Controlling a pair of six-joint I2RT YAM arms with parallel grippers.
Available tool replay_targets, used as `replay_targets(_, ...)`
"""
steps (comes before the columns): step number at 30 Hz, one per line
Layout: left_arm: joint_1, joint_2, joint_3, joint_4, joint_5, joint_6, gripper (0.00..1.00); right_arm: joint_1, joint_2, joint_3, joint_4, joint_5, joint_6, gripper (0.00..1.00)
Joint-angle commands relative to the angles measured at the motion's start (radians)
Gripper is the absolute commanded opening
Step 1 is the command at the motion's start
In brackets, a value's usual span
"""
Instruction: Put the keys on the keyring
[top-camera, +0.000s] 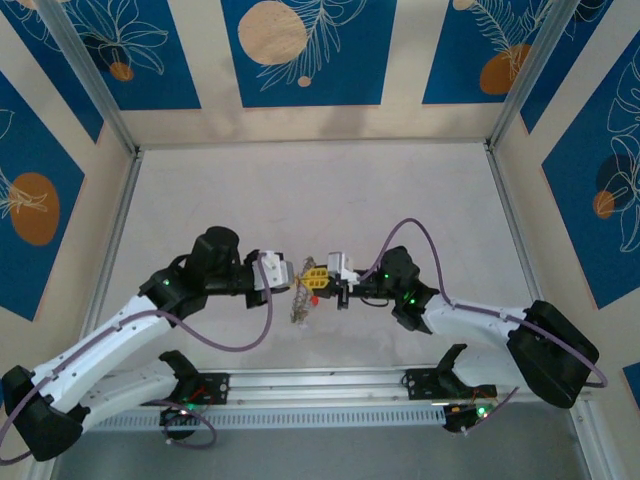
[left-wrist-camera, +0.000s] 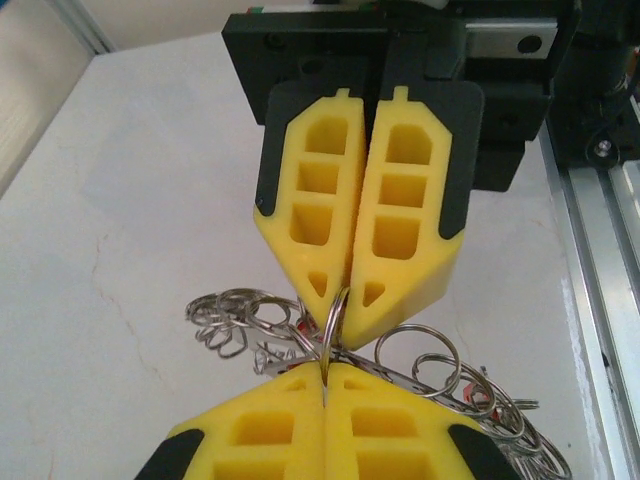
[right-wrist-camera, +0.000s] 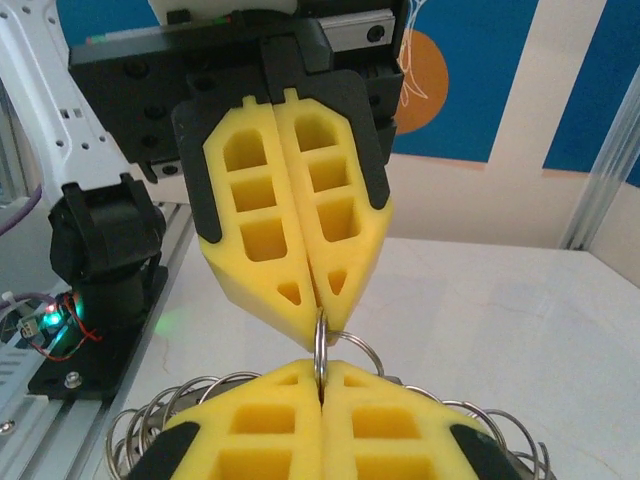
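Left gripper: jaws pressed together, pinching the edge of the keyring at the fingertips.
Right gripper: facing the left one tip to tip, its yellow fingers also closed on the same ring from the opposite side.
Where the keyring is: held up off the table between the two claws, in the middle of the workspace, seen almost edge-on from both wrists.
What hangs from it: a tangle of smaller silvery rings droops below and to either side of the pinch point.
Keys: one small red key tag shows just under the meeting grippers from above; I cannot tell whether it is threaded on or merely caught among the rings.
Done so far, by my reckoning: the ring is picked up and shared between both arms.
Left to do: probably working the tags onto the ring; no count of keys on it is possible from here.
Risk: both grips are at the very tips, so a twist could slip the ring out.
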Motion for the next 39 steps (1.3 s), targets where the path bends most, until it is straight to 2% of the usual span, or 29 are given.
replay_targets(1, 0.017, 0.018, 0.081, -0.107, -0.034, 0.053, 0.00, 0.017, -0.029, 0.053, -0.133, 0.056, -0.055, 0.14)
replay_targets(6, 0.008, 0.050, 0.122, -0.172, -0.065, 0.084, 0.00, 0.034, -0.010, 0.113, -0.219, 0.083, -0.072, 0.14)
replay_targets(15, -0.009, 0.076, 0.110, -0.132, -0.050, 0.070, 0.00, 0.064, 0.064, 0.162, -0.266, 0.113, -0.069, 0.13)
replay_targets(20, -0.009, 0.070, 0.100, -0.111, -0.108, 0.042, 0.00, 0.062, 0.077, 0.154, -0.252, 0.142, -0.052, 0.13)
replay_targets(23, 0.006, 0.059, 0.047, -0.029, -0.184, -0.056, 0.00, 0.033, 0.060, 0.130, -0.255, 0.189, -0.039, 0.15)
replay_targets(25, 0.024, 0.050, 0.004, 0.037, -0.215, -0.171, 0.19, -0.008, 0.034, 0.098, -0.264, 0.192, -0.040, 0.20)
replay_targets(30, 0.062, 0.056, -0.090, 0.152, -0.287, -0.484, 0.33, -0.045, -0.059, 0.055, -0.429, 0.147, -0.234, 0.32)
replay_targets(32, 0.085, 0.071, -0.106, 0.153, -0.336, -0.623, 0.38, -0.050, -0.110, 0.055, -0.518, 0.112, -0.308, 0.37)
replay_targets(34, 0.102, 0.086, -0.101, 0.103, -0.435, -0.776, 0.48, -0.053, -0.148, 0.072, -0.634, 0.070, -0.385, 0.44)
replay_targets(35, 0.112, 0.089, -0.101, 0.087, -0.458, -0.816, 0.55, -0.054, -0.151, 0.088, -0.687, 0.059, -0.411, 0.45)
replay_targets(39, 0.143, 0.079, -0.124, 0.103, -0.419, -0.839, 0.64, -0.050, -0.088, 0.175, -0.909, 0.050, -0.463, 0.47)
